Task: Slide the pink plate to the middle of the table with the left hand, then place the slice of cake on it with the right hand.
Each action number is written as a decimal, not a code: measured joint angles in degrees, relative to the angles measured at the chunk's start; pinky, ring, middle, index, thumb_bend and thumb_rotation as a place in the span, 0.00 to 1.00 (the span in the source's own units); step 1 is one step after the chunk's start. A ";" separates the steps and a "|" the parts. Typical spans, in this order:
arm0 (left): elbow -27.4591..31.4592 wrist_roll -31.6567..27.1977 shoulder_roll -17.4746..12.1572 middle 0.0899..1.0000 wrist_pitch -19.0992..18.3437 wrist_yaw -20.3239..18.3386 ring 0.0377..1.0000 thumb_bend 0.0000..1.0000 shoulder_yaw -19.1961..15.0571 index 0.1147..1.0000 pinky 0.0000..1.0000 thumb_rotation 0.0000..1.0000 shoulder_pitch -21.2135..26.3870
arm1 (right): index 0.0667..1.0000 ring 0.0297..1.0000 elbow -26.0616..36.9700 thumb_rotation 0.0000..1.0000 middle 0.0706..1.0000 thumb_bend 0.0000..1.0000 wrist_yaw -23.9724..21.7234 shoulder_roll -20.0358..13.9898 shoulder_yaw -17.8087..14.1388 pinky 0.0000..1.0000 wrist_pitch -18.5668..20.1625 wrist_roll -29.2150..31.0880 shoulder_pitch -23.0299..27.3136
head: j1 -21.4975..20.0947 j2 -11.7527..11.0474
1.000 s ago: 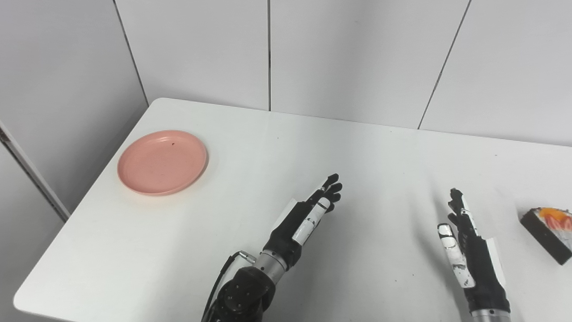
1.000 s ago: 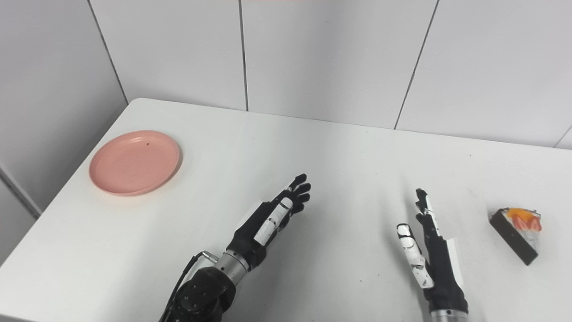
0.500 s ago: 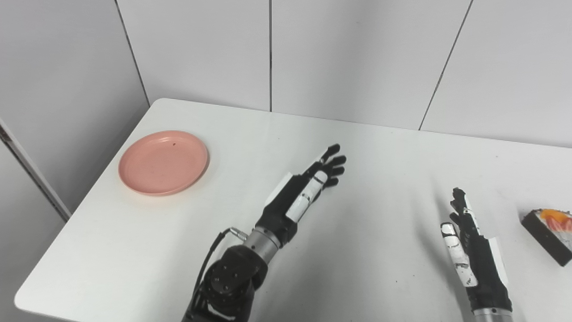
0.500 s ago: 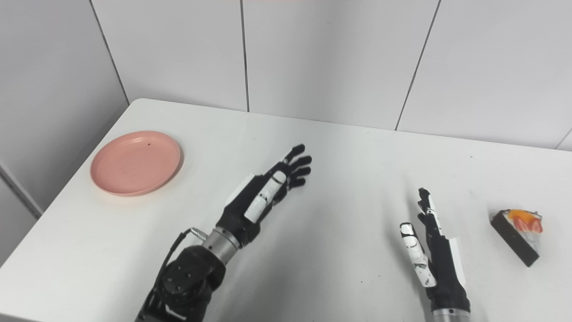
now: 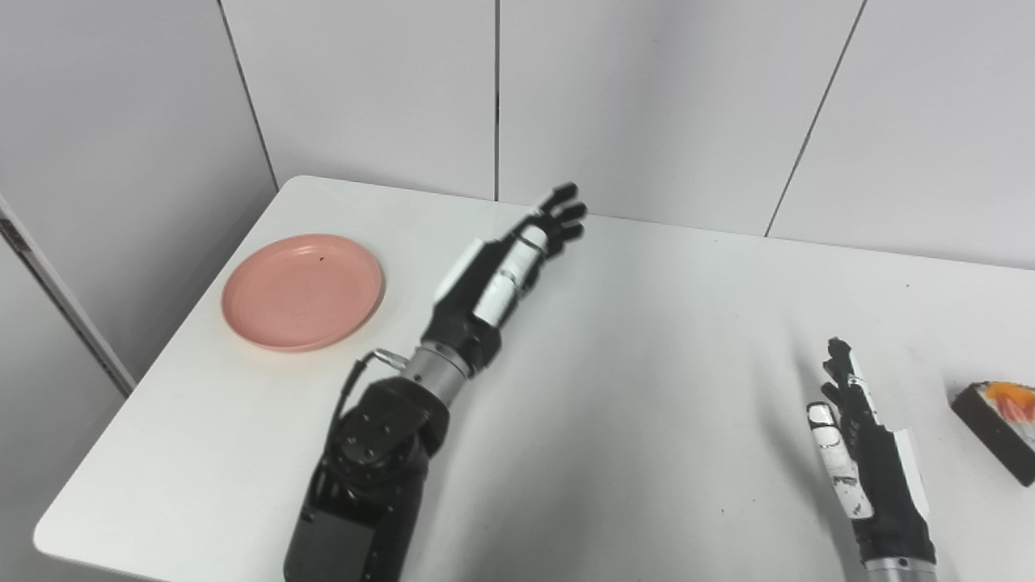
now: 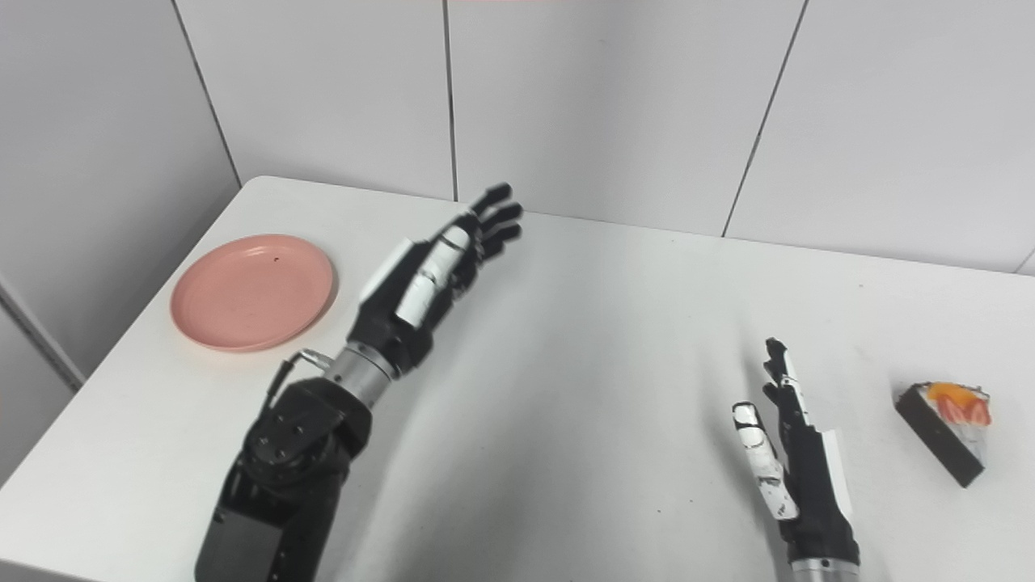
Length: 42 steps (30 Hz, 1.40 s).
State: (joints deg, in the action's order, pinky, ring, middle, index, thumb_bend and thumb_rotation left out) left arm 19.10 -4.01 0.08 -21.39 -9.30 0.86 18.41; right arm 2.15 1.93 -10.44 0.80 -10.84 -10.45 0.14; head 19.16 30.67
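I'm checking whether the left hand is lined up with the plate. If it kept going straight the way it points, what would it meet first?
Not the plate, which lies off to its left. The left hand points toward the back wall; likely nothing before that.

Readable text: we find none in either view.
Labels, brands, numbers: none legible to us; any fine print may be too small.

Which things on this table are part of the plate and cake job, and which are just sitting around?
Part of the job:
- pink plate, near the table's left edge
- slice of cake, near the right edge
- left hand, open, raised beside the plate
- right hand, open, holding nothing

Just lying about:
- nothing else; only the white table itself
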 measured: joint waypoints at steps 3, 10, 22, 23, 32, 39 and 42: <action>-0.05 -1.28 -1.20 0.90 -0.05 0.56 0.91 0.46 -2.45 0.88 0.99 1.00 1.49 | 0.96 0.96 -0.04 1.00 0.98 0.37 0.00 -0.01 -0.05 0.94 -0.03 -0.01 0.02 | 0.18 -0.09; -3.03 -3.02 -3.77 0.90 0.12 1.31 0.89 0.46 -6.36 0.89 0.94 1.00 3.70 | 0.96 0.96 -0.14 1.00 0.98 0.39 -0.01 -0.08 -0.04 0.94 -0.04 0.16 0.14 | 0.70 -0.44; -13.14 -6.60 -10.64 0.88 4.97 2.76 0.87 0.47 -14.70 0.87 0.87 1.00 8.52 | 0.97 0.97 -0.18 1.00 0.98 0.35 -0.04 -0.32 -0.27 0.95 -0.04 0.31 0.16 | 1.85 -1.05; -13.75 -6.75 -11.16 0.88 5.25 2.97 0.87 0.47 -15.15 0.86 0.87 1.00 8.78 | 0.97 0.97 -0.17 1.00 0.98 0.35 -0.08 -0.36 -0.32 0.95 -0.04 0.33 0.14 | 2.19 -1.23; -20.07 -7.48 -12.83 0.89 7.10 5.96 0.89 0.43 -18.62 0.87 0.89 0.99 10.43 | 0.97 0.97 -0.20 1.00 0.98 0.34 -0.81 -0.61 -0.49 0.96 -0.03 1.07 0.12 | 3.51 -1.84; -24.56 -8.00 -15.17 0.88 9.12 7.30 0.89 0.43 -21.24 0.84 0.89 1.00 10.88 | 0.97 0.97 -0.19 1.00 0.98 0.33 -1.03 -0.74 -0.84 0.97 -0.02 1.14 0.07 | 4.13 -1.93; -28.40 -8.71 -16.44 0.88 10.55 7.33 0.89 0.42 -22.42 0.85 0.90 1.00 11.34 | 0.98 0.97 -0.19 1.00 0.98 0.33 -1.10 -0.73 -0.93 0.97 -0.02 1.22 0.05 | 4.22 -2.02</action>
State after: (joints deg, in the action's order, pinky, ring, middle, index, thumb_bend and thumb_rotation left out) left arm -9.30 -12.72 -16.36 -10.84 -1.97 -21.56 29.76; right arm 1.96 0.83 -11.18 -0.12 -10.85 -9.23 0.19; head 23.38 28.65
